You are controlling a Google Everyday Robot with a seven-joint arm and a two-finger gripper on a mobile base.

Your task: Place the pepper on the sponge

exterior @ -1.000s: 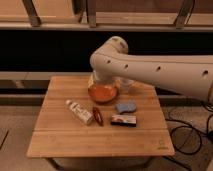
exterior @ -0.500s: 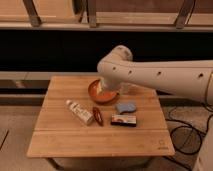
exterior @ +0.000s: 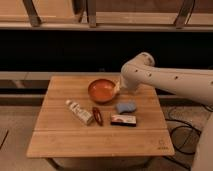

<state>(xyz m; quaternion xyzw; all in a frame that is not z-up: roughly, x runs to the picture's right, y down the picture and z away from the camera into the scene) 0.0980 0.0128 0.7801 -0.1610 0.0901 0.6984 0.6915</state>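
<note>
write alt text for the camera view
A white robot arm reaches from the right over a wooden table, its gripper beside the orange bowl. In front lie a white bottle, the pepper, the sponge and a dark box.

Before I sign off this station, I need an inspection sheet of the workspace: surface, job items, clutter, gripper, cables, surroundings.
Surface: wooden table.
Job's things: pepper lying mid-table, not held; sponge apart from it, toward the arm's side, nothing on it.
Clutter: orange bowl at the rear; white bottle lying beside the pepper; dark box in front of the sponge.
Grippers: gripper by the bowl's rim, away from the pepper.
Cables: black cables on the floor beside the table.
Surroundings: shelving behind; arm reaching over the table.
</note>
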